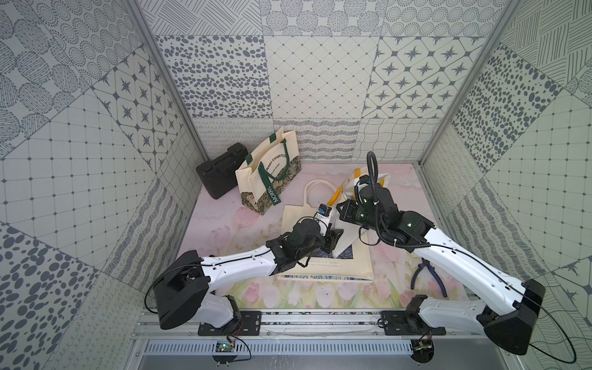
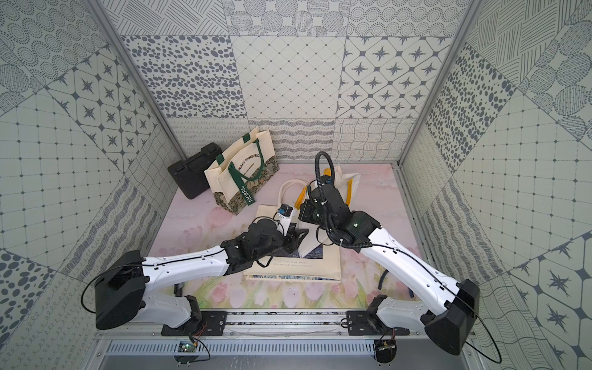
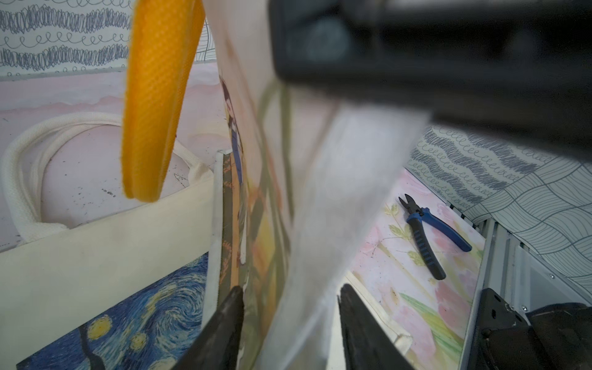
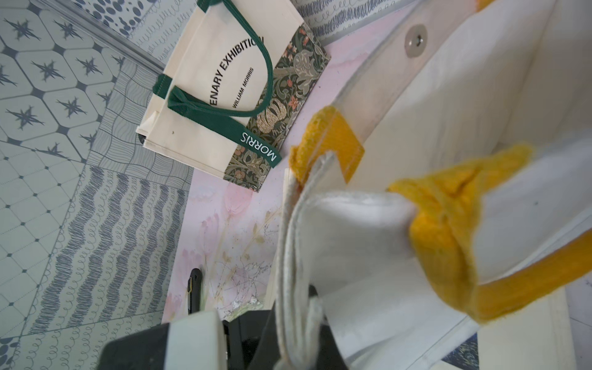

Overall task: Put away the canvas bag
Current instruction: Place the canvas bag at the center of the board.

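Observation:
A white canvas bag (image 1: pixel 350 183) with yellow handles (image 3: pixel 153 112) hangs lifted over the mat's middle, in both top views (image 2: pixel 347 184). My right gripper (image 4: pixel 298 317) is shut on the bag's folded rim, and the open mouth (image 4: pixel 480 96) shows in the right wrist view. Lower down, my left gripper (image 1: pixel 334 238) sits at the bag's hanging bottom edge. In the left wrist view its jaws stand apart (image 3: pixel 290 290), with the loose white cloth (image 3: pixel 336 192) dropping between them.
A flat cream bag with a starry-night print (image 1: pixel 326 269) lies on the mat under the arms. An upright Morris tote (image 1: pixel 269 173) and a black case (image 1: pixel 221 174) stand at the back left. Blue-handled pliers (image 1: pixel 429 275) lie front right.

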